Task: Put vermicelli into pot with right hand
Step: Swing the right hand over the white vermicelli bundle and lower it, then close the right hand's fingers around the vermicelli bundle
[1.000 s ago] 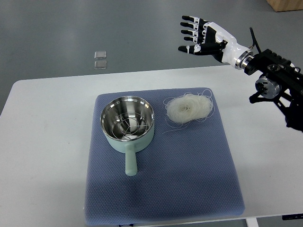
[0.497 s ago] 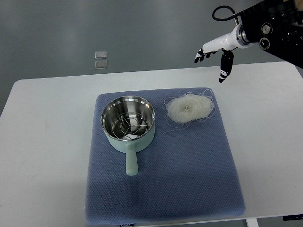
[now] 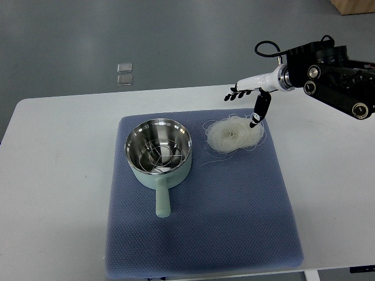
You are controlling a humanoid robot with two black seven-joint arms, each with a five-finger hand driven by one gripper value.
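Pale green steel-lined saucepan [image 3: 157, 153] sat centre-left on the blue quilted mat [image 3: 234, 216], holding only a wire rack. White vermicelli nest [image 3: 233, 133] lay just right of it. Right hand [image 3: 251, 100], upper right, hovered fingers spread, empty, thumb tip at the nest's edge.

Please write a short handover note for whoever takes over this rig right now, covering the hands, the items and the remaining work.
Right hand: open, fingers spread, holding nothing, above the far right edge of the vermicelli.
Left hand: not in view.
Vermicelli: loose nest on the blue mat, right of the pot.
Pot: upright on the mat, handle pointing toward the robot, only a wire rack inside.
Done: nothing moved yet.
Left: grasp the vermicelli, lift it, drop it into the pot.
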